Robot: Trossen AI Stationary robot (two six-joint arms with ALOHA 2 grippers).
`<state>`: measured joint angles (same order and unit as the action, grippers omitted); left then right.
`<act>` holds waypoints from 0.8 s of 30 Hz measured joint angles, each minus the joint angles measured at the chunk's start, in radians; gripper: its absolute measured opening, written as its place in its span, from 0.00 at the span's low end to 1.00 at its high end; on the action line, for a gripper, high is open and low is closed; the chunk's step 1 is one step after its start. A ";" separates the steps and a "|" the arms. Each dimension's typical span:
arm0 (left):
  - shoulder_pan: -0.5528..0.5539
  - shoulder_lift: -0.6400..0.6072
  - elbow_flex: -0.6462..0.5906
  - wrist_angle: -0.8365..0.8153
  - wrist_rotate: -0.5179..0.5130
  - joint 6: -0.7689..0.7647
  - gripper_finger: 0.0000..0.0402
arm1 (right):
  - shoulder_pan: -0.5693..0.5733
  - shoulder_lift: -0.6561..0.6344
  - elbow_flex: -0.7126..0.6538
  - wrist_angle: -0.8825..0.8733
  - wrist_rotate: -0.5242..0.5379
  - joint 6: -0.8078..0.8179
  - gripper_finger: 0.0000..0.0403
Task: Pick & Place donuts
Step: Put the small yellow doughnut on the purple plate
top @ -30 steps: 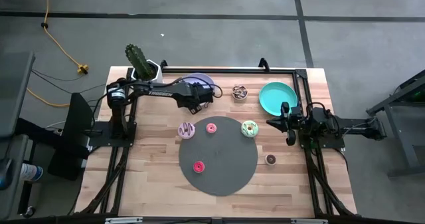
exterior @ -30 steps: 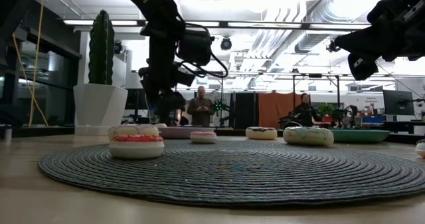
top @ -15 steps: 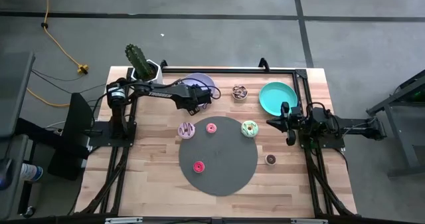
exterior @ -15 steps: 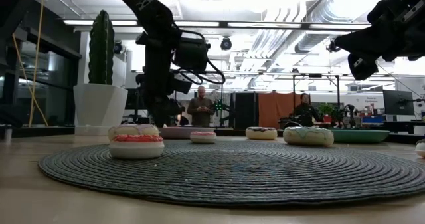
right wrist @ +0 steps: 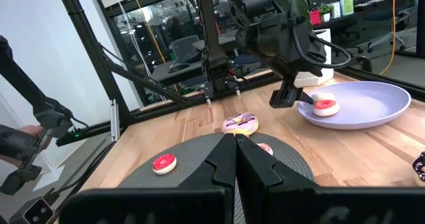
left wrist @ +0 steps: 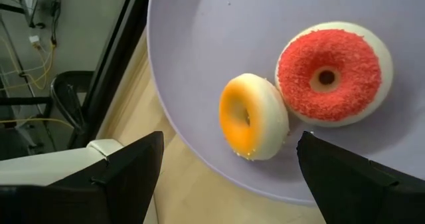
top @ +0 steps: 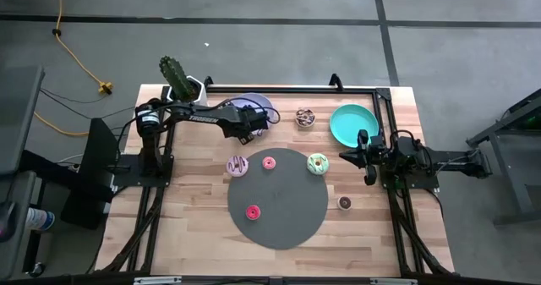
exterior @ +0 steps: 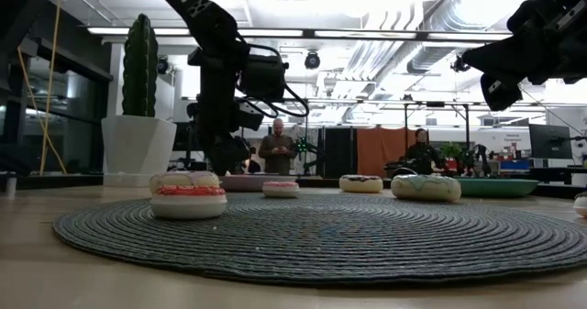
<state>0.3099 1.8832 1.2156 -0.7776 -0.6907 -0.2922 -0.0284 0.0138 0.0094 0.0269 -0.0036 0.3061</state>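
The left gripper (left wrist: 226, 167) hangs over the lavender plate (top: 254, 106) at the table's far side, its fingers (left wrist: 126, 171) spread wide and holding nothing. Below it two donuts lie on the plate, touching each other: the red donut (left wrist: 330, 73) lies flat with its hole facing up, while the orange donut (left wrist: 252, 117) is tipped up on its edge — its iced face and hole turned sideways, away from the red one, toward the plate's rim. The orange one sits close to that rim, with bare wood just beyond; the rest of the plate is open. On the dark grey mat (top: 279, 221) lie a white-purple sprinkled donut (top: 237, 165) at the mat's left edge, a pink donut (top: 269, 162) beside it, a green donut (top: 317, 162) at the right edge and a second red-iced donut (top: 252, 211) nearer the front, all flat and well apart, with much of the mat free. A chocolate donut (top: 345, 202) rests on the wood right of the mat, and another brown-topped piece (top: 304, 116) between the lavender plate and the teal plate (top: 353, 120). The right gripper (top: 368, 175) waits at the table's right side, clenched shut — nothing in it. A potted cactus (top: 177, 79) stands at the far left corner.
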 joint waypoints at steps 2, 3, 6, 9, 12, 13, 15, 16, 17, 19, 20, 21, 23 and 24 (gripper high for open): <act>0.000 0.000 0.000 0.000 0.000 0.008 0.83 | 0.000 0.000 0.000 0.000 0.000 0.000 0.00; 0.000 0.000 0.000 0.002 0.000 0.011 0.83 | 0.000 0.000 0.000 0.000 0.000 0.000 0.00; 0.000 0.000 0.000 0.010 0.001 0.026 0.83 | 0.000 0.000 0.000 0.000 0.000 0.000 0.00; 0.000 0.000 0.000 0.008 0.000 0.034 0.83 | 0.000 0.000 0.000 0.000 0.000 0.000 0.00; 0.000 0.000 0.000 0.006 -0.001 0.034 0.83 | 0.000 0.000 0.000 0.000 0.000 0.000 0.00; 0.000 0.000 0.000 0.006 -0.001 0.038 0.83 | 0.000 0.000 0.000 0.000 0.000 0.000 0.00; 0.000 0.010 0.000 0.010 -0.004 0.056 0.83 | 0.000 0.000 0.000 0.000 0.000 0.000 0.00; 0.000 0.014 0.000 0.010 -0.003 0.060 0.83 | 0.000 0.000 0.000 0.000 0.000 0.000 0.00; 0.000 0.016 -0.002 0.007 -0.002 0.060 0.83 | 0.000 0.000 0.000 0.000 0.000 0.000 0.00; 0.000 0.017 -0.001 0.010 -0.001 0.060 0.83 | 0.000 0.000 0.000 0.000 0.000 0.000 0.00; 0.000 0.019 0.001 0.017 0.001 0.060 0.83 | 0.000 0.000 0.000 0.000 0.000 0.000 0.00; 0.000 0.022 0.001 0.017 0.004 0.060 0.83 | 0.000 0.000 0.000 0.000 0.000 0.000 0.00; 0.000 0.023 -0.001 0.014 0.004 0.061 0.82 | 0.000 0.000 0.000 0.000 0.000 0.000 0.00; 0.003 0.023 0.000 0.019 0.003 0.064 0.80 | 0.000 0.000 0.000 0.000 0.000 0.000 0.00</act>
<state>0.3126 1.9057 1.2151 -0.7586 -0.6875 -0.2287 -0.0284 0.0135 0.0097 0.0269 -0.0036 0.3061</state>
